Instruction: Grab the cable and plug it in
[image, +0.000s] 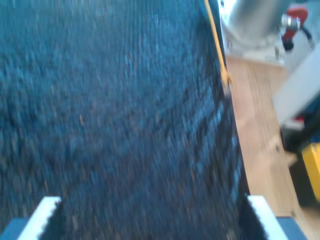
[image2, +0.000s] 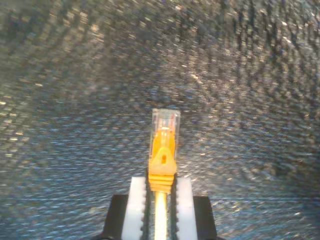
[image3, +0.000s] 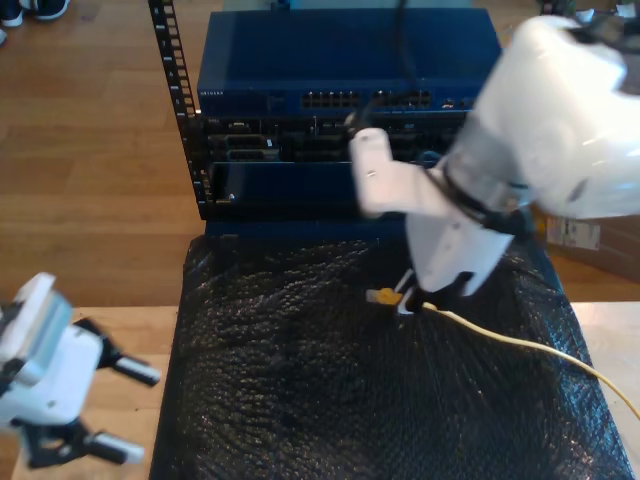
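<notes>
- yellow cable (image3: 510, 345) held just behind its plug (image2: 163, 142) by my second gripper (image2: 161, 192); jaws closed tight on it, plug poking straight out past the fingertips.
- plug's long side in line with the jaws, clear tip (image3: 380, 296) pointing to the exterior view's left, held well above the black bubbly mat (image3: 330, 400).
- rest of the cable trailing off across the mat toward the exterior view's right edge, loose, not snagged.
- ports on the blue rack box (image3: 350, 100) up at the far side of the mat; plug not aimed at them yet, so a turn toward the rack probably needed first.
- open room between the plug and the rack front, nothing in the way there.
- my first gripper (image: 150, 215) well apart at the exterior view's lower left, jaws wide open, holding nothing.
- second gripper far nearer the ports, so likely the one to plug in.
- mat edge and bare wood (image: 260, 125) beside my first gripper.
</notes>
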